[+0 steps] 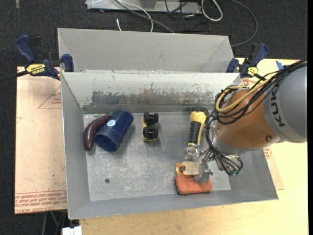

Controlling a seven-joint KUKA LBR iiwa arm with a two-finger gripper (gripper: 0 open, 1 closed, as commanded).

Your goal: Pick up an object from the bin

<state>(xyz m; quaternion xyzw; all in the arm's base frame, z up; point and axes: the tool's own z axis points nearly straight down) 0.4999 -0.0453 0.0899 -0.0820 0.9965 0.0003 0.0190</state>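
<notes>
My gripper (199, 168) hangs low in the bin's front right part, just above and touching the upper edge of a flat orange-red block (192, 186) that lies near the front wall. A small tan piece (188, 169) shows at the gripper's left side; whether it is held I cannot tell. A yellow and black cylinder (196, 128) lies just behind the gripper, partly hidden by the arm's cables.
A yellow toy car with black wheels (150, 127) sits at the back middle. At the back left, a blue cup (114, 129) lies on its side with a dark maroon curved thing (92, 132) against it. The arm's orange cover and cables overhang the right side.
</notes>
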